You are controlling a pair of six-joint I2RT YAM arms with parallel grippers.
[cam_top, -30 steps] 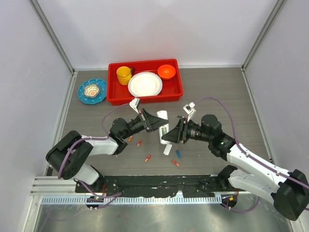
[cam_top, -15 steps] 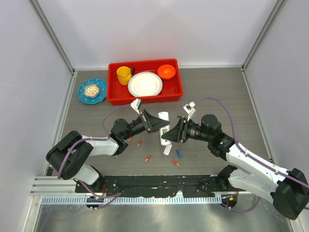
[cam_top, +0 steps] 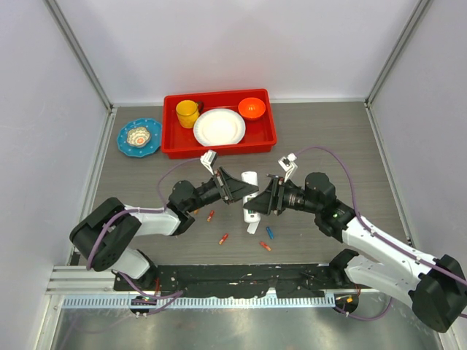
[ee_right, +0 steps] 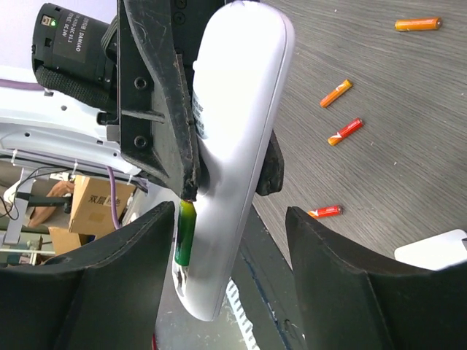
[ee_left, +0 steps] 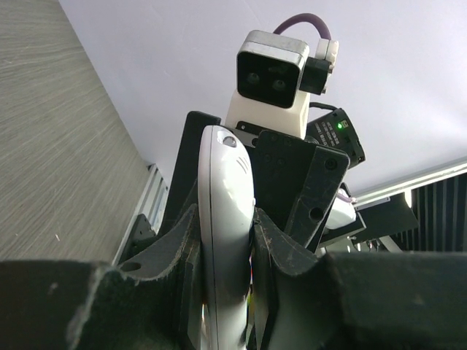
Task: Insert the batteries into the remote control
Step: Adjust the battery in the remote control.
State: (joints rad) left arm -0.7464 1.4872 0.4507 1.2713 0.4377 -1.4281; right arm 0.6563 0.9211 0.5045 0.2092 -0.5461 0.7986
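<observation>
- The right gripper (ee_right: 232, 213) has its fingers spread, with a gap on each side of the remote control (ee_right: 232, 124). It grasps nothing, and its jaws look wider than a second ago.
- The left gripper (ee_left: 225, 240) is clenched on the remote's edges and holds it up off the table, lengthwise between the two arms. Over the last second the left arm has edged slightly towards the right one, carrying the handset with it.
- A green battery (ee_right: 184, 233) lies in the recess at the remote's lower end. With the right claw now released around it, I judge that cell has just been let go (whether it is pressed fully home cannot be told).
- That would leave another cell to fetch. The loose batteries (ee_right: 344, 131) lie scattered on the table (cam_top: 328, 138) below, orange-red ones plus a blue one (cam_top: 269, 232), near the small white cover piece (cam_top: 253, 226).
- Further back are a red tray (cam_top: 169, 146) holding a yellow cup (cam_top: 187, 113), a white plate (cam_top: 219, 127) and an orange bowl (cam_top: 252, 108), and beside it a blue plate (cam_top: 139, 136).
- Pale walls close in the grey wood-grain surface on three sides.
</observation>
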